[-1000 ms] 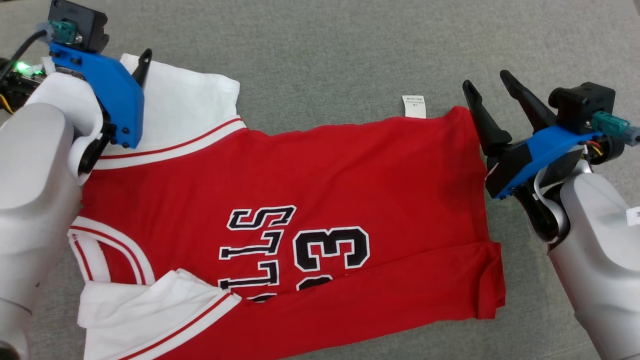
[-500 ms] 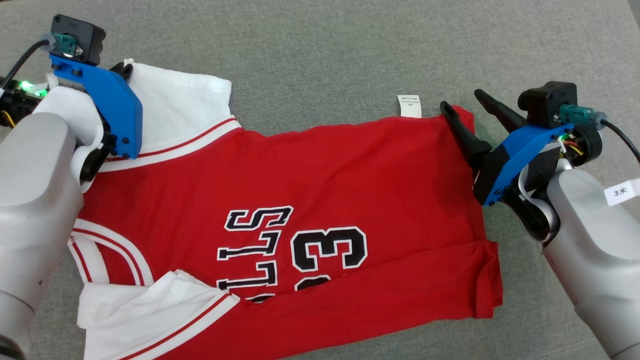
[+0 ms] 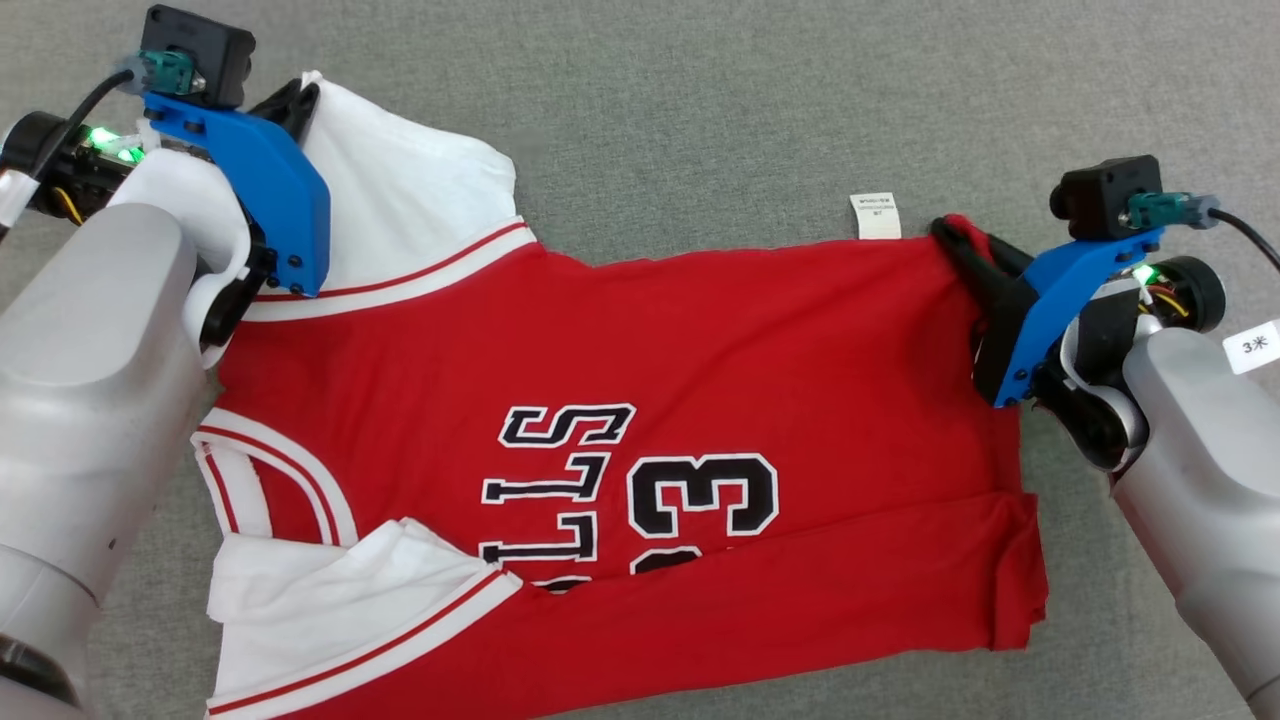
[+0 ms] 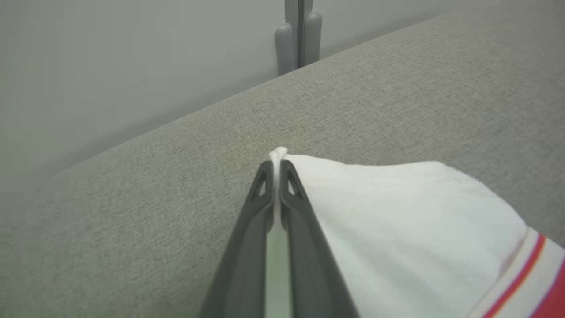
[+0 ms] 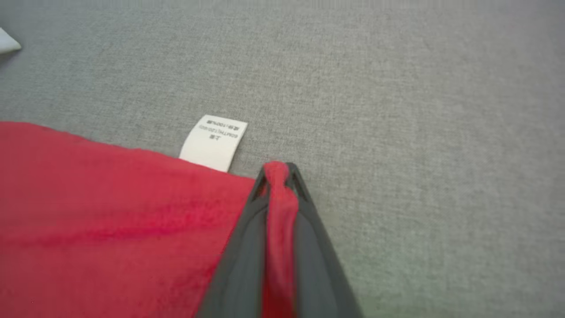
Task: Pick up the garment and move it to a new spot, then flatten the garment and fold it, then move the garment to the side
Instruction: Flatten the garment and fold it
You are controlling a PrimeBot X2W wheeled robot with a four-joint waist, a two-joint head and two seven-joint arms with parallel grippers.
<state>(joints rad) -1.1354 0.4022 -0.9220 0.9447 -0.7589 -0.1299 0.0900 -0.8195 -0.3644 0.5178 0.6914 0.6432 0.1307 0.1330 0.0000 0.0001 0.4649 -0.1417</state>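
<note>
the jersey (image 3: 700,380) runs off the bottom edge of the head view, its lower sleeve cut away; a red fold (image 3: 800,595) covers the lower part of the black lettering (image 3: 555,480) and most of the lower number (image 3: 665,560); the left forearm (image 3: 90,330) hides the jersey's edge on that side; the blue mount (image 3: 265,190) conceals most of the left gripper (image 3: 305,95); print on the care label (image 3: 874,215) is too small to read; in the right wrist view a pale scrap (image 5: 6,42) is cut by the left edge, unidentifiable
</note>
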